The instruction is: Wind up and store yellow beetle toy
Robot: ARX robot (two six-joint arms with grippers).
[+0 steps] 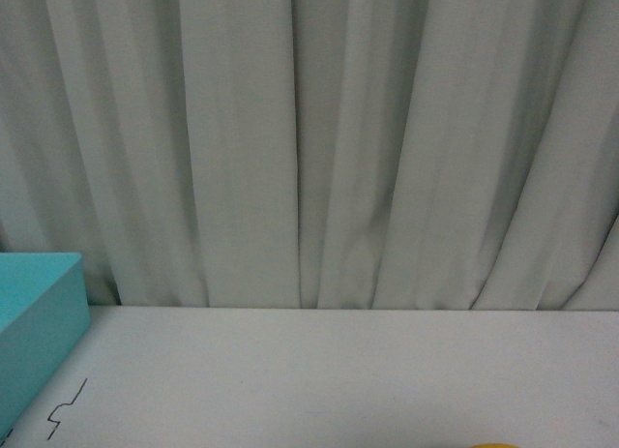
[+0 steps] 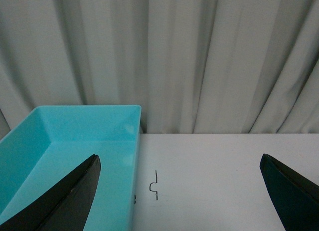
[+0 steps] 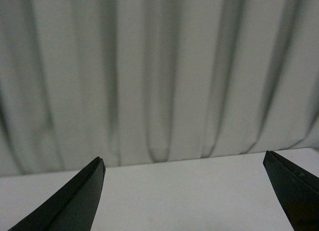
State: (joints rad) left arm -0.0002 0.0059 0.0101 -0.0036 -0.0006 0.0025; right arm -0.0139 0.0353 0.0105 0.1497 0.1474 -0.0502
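Only a thin yellow sliver of the yellow beetle toy (image 1: pixel 494 445) shows, at the bottom edge of the front view, right of centre; the rest is cut off. Neither arm appears in that view. In the left wrist view my left gripper (image 2: pixel 179 158) stands open over the white table, one dark finger (image 2: pixel 70 201) in front of the turquoise bin (image 2: pixel 75 136), with nothing between the fingers. My right gripper (image 3: pixel 183 156) is open too, above bare white table facing the curtain, holding nothing. The toy is in neither wrist view.
The turquoise bin (image 1: pixel 34 322) sits at the table's left side, its inside showing nothing in it. A small black squiggle mark (image 1: pixel 66 409) (image 2: pixel 154 185) lies on the white table (image 1: pixel 338 371) beside it. A pale pleated curtain (image 1: pixel 309 138) closes the back.
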